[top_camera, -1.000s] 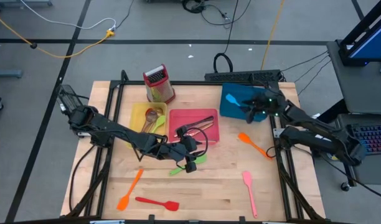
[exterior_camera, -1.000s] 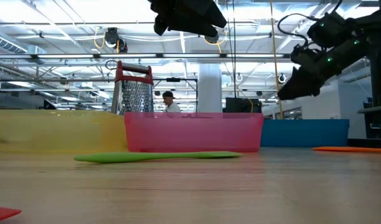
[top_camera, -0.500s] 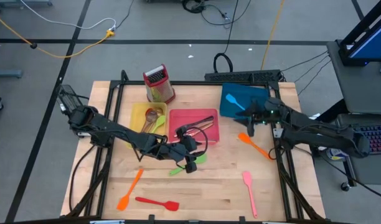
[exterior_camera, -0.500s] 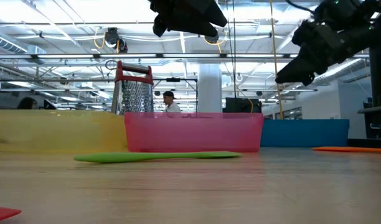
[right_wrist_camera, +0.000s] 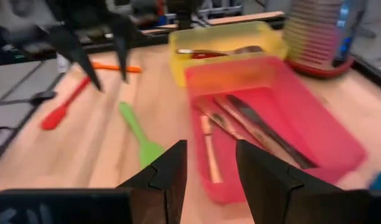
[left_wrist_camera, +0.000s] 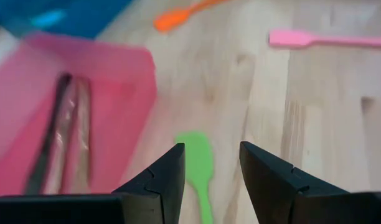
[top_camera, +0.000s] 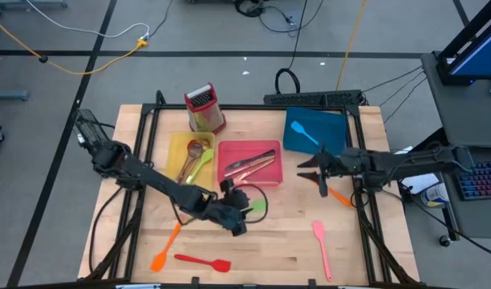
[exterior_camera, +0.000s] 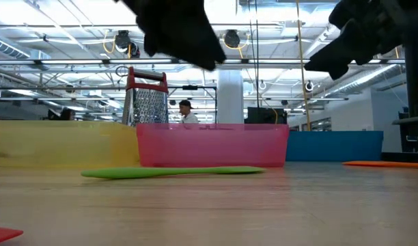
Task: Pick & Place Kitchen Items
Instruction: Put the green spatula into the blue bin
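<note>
Wooden tabletop (top_camera: 277, 241) carries the scattered utensils. Nearest the left gripper (top_camera: 236, 223), whose fingers stand apart with nothing between them, lies the green spatula (left_wrist_camera: 198, 163), its blade just ahead of the fingertips. Off to that gripper's outer side rest an orange spatula (top_camera: 167, 245) and a red spatula (top_camera: 202, 261). Beyond it sit the yellow tray (top_camera: 175, 143) holding spoons and the pink tray (top_camera: 271, 178) with dark and copper cutlery. The right gripper (top_camera: 308, 167), fingers parted and empty, hovers beside the pink tray, just above another orange spatula (top_camera: 338, 195). Behind it sits the blue tray (top_camera: 330, 128) with a blue spatula (top_camera: 302, 132); a pink spatula (top_camera: 321, 248) lies nearer the table's front edge.
</note>
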Controlling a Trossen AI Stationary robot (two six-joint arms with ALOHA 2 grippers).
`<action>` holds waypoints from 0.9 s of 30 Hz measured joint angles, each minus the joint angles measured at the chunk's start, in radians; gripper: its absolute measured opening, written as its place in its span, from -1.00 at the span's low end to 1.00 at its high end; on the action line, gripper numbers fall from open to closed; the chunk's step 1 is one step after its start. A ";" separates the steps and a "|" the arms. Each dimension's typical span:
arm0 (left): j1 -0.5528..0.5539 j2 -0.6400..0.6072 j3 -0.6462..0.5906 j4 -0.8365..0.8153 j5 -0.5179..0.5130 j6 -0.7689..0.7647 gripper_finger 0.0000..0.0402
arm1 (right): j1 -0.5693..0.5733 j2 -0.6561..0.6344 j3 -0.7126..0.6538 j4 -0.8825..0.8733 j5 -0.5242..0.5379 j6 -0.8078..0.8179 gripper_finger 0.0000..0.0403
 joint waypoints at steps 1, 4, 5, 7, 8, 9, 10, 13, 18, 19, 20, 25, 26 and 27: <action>-0.003 0.017 0.000 -0.002 0.005 -0.013 -0.21 | 0.023 0.006 0.000 0.008 0.005 0.008 -0.36; -0.015 0.071 0.000 -0.017 0.030 -0.050 -0.21 | 0.088 0.032 0.000 0.041 0.006 0.015 -0.35; -0.019 0.087 0.000 -0.032 0.040 -0.071 -0.21 | 0.109 0.043 0.000 0.049 0.006 0.014 -0.34; -0.028 0.108 0.000 -0.083 0.055 -0.121 -0.21 | 0.149 0.068 0.000 0.073 0.006 0.011 -0.30; -0.032 0.116 0.000 -0.109 0.058 -0.154 -0.21 | 0.165 0.081 0.000 0.080 0.007 0.011 -0.27; -0.038 0.122 0.000 -0.131 0.058 -0.190 -0.21 | 0.181 0.096 0.000 0.093 0.011 0.011 -0.24; -0.045 0.124 0.000 -0.160 0.057 -0.228 -0.21 | 0.195 0.111 0.000 0.112 0.016 0.011 -0.21; -0.080 0.126 0.000 -0.241 0.057 -0.338 -0.21 | 0.234 0.159 0.000 0.157 0.065 0.011 -0.10; -0.172 0.126 -0.018 -0.246 -0.091 -0.433 -0.21 | 0.269 0.229 0.000 0.218 0.118 0.010 0.04; -0.190 0.126 -0.027 -0.246 -0.128 -0.452 -0.21 | 0.271 0.241 0.000 0.236 0.115 0.010 0.06; -0.206 0.126 -0.039 -0.242 -0.159 -0.473 -0.21 | 0.274 0.251 0.000 0.253 0.114 0.010 0.07; -0.247 0.125 -0.177 -0.049 -0.195 -0.515 -0.21 | 0.282 0.280 0.000 0.326 0.112 0.010 0.09; -0.251 0.125 -0.215 0.027 -0.191 -0.511 -0.21 | 0.282 0.284 0.000 0.340 0.111 0.010 0.08; -0.252 0.125 -0.256 0.108 -0.180 -0.503 -0.21 | 0.282 0.286 0.000 0.355 0.111 0.010 0.08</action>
